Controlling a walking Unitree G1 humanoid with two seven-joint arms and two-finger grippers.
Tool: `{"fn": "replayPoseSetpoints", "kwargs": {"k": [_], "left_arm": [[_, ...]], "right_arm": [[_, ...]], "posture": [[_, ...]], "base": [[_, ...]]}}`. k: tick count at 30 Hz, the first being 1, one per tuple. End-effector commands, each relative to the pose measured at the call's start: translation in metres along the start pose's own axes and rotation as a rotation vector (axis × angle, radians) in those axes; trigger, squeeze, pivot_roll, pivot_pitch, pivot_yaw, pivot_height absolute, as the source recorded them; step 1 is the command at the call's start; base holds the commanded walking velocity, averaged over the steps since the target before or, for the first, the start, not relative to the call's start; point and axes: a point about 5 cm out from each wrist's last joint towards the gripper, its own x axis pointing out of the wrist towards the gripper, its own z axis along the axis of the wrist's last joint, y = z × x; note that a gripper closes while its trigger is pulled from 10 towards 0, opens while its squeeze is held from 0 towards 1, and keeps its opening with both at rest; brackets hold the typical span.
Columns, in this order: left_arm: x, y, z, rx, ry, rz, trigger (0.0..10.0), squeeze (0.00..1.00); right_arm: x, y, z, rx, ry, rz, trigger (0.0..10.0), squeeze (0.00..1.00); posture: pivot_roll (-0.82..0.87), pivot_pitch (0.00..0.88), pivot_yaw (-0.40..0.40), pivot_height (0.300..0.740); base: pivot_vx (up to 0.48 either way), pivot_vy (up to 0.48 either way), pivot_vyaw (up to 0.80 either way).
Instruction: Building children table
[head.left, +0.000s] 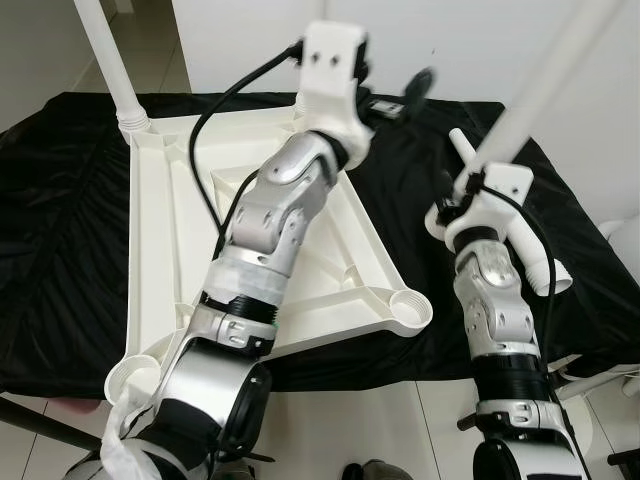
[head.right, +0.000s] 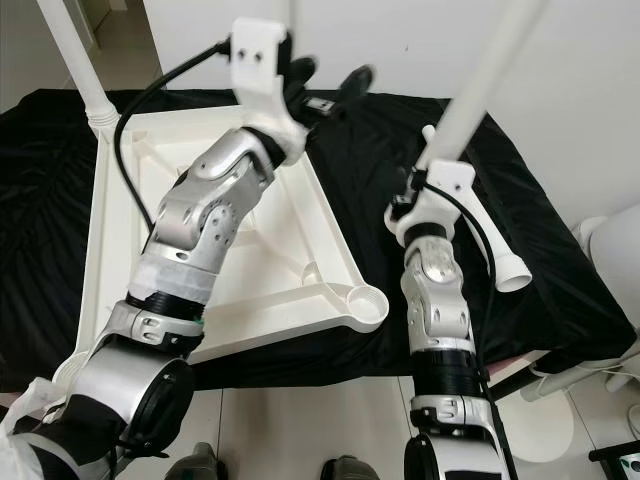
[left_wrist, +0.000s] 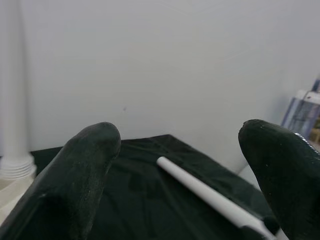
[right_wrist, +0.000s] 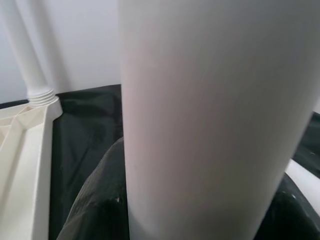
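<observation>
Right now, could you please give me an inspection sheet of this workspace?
Surface: black cloth spread over a table.
Job's things: white tabletop lies upside down; one leg stands in its far left corner socket; near right socket empty; spare leg lies on the cloth.
Clutter: nothing seen.
Grippers: left gripper open, raised over the tabletop's far edge; right gripper shut on another leg.
Cables: black cable loops along the left arm.
Surroundings: white wall behind.

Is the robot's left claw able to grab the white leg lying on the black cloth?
Probably yes: the left claw is open, and the loose leg lies just ahead on the cloth, nothing between.
</observation>
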Motion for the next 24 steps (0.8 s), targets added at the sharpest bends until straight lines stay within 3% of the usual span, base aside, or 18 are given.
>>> {"fn": "replayPoseSetpoints", "kwargs": {"k": [1,8,11,15,18,19,21,24], "left_arm": [[-0.003,-0.001,-0.004,0.042,0.008,-0.018,10.0,0.0],[-0.023,0.004,-0.017,0.172,0.023,-0.079,10.0,0.0],[-0.025,0.004,-0.018,0.184,0.024,-0.085,10.0,0.0],[-0.047,0.003,-0.034,0.254,0.054,-0.181,10.0,0.0],[-0.055,0.002,-0.039,0.273,0.064,-0.216,10.0,0.0],[-0.063,-0.001,-0.045,0.286,0.084,-0.278,10.0,0.0],[-0.063,-0.001,-0.045,0.286,0.084,-0.278,10.0,0.0],[-0.078,-0.008,-0.057,0.324,0.136,-0.391,10.0,0.0]], "right_arm": [[-0.002,-0.002,0.005,0.013,-0.016,-0.003,10.0,0.0],[-0.009,-0.011,0.002,-0.006,-0.007,-0.032,10.0,0.0],[-0.01,-0.011,0.002,-0.005,-0.007,-0.033,10.0,0.0],[-0.012,-0.012,0.003,-0.022,-0.004,-0.031,10.0,0.0],[-0.013,-0.012,0.004,-0.029,-0.003,-0.026,10.0,0.0],[-0.014,-0.013,0.005,-0.034,-0.001,-0.022,10.0,0.0],[-0.014,-0.013,0.005,-0.034,-0.001,-0.022,10.0,0.0],[-0.014,-0.016,0.006,-0.042,0.001,-0.022,10.0,0.0]], "posture": [[0.04,0.0,-0.035,0.74],[0.04,0.0,-0.03,0.74],[0.04,0.0,-0.03,0.74],[0.02,0.0,-0.037,0.74],[0.02,0.0,-0.041,0.74],[0.02,0.001,-0.043,0.74],[0.02,0.001,-0.043,0.74],[0.03,0.004,-0.054,0.74]], "base": [[0.0,0.0,0.0],[0.0,0.0,0.0],[0.0,0.0,0.0],[0.0,0.0,0.0],[0.0,0.0,0.0],[0.0,0.0,0.0],[0.0,0.0,0.0],[0.0,0.0,0.0]]}}
